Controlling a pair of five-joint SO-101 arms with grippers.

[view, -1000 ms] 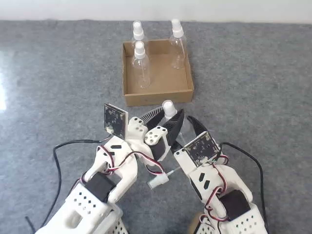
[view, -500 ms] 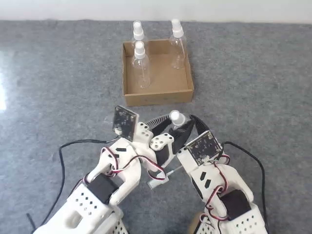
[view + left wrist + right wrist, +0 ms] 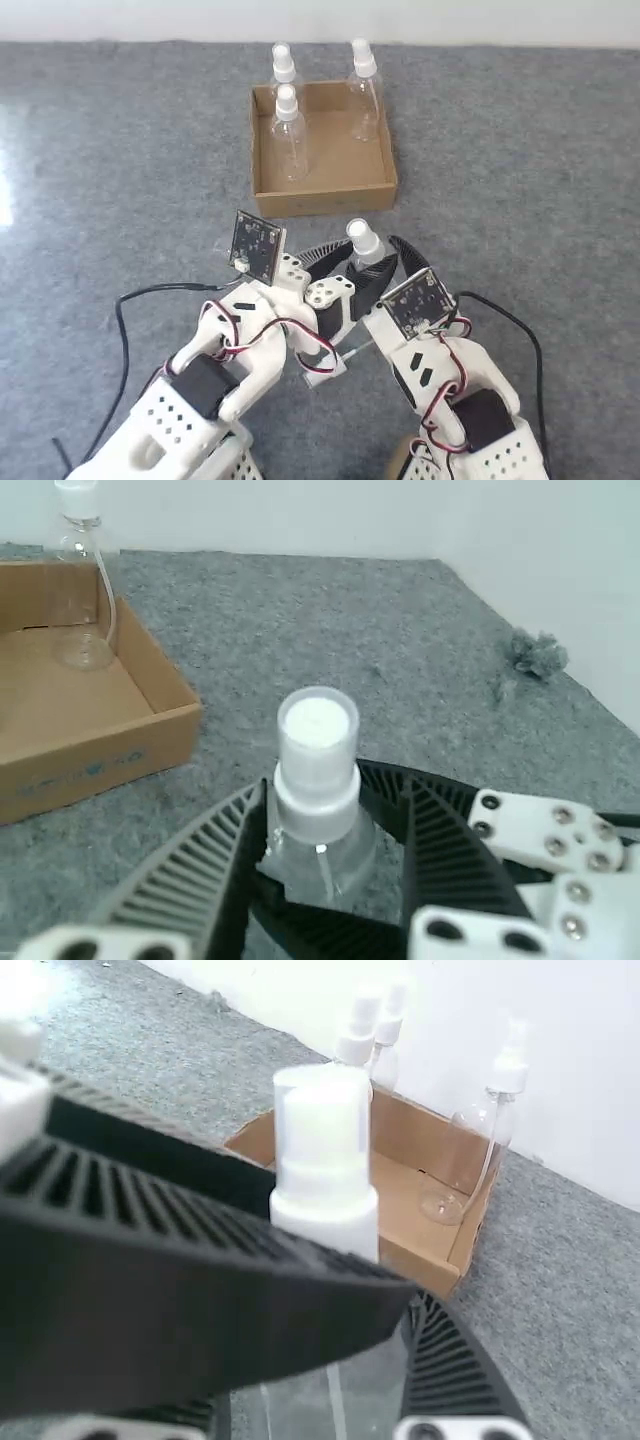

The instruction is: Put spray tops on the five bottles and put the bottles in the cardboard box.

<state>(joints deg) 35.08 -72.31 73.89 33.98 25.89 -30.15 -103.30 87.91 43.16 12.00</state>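
Bottle in grip: the held bottle (image 3: 362, 240) sits at centre frame in the high view, just below the cardboard box (image 3: 325, 200) and apart from it. Its white spray top (image 3: 316, 735) is on.

Left gripper (image 3: 345, 262): in the left wrist view the ribbed black jaws stand part open, one on each side of the bottle's shoulder, not holding it. The bottle's lower body and base are cut off at the frame's bottom edge.

Right gripper (image 3: 392, 262): comes in from the lower right, just beside the same bottle. In the right wrist view a large black ribbed piece crosses the foreground and hides most of the bottle body. This gripper grips the bottle.

Box, upper centre of the high view, open side up on the grey carpet (image 3: 520, 150):
- front bottle (image 3: 289, 135) upright at the box's left side, top fitted.
- right bottle (image 3: 366, 95) upright in the back right corner, top fitted; the left wrist view shows its base inside the box.
- rear bottle (image 3: 283, 65) at the back left, top fitted; its base is hidden behind the front bottle, so in or behind the box is not certain.

Small white part (image 3: 325, 366) with a thin tube lies on the carpet between the arms, mostly covered by the left arm; not identifiable.
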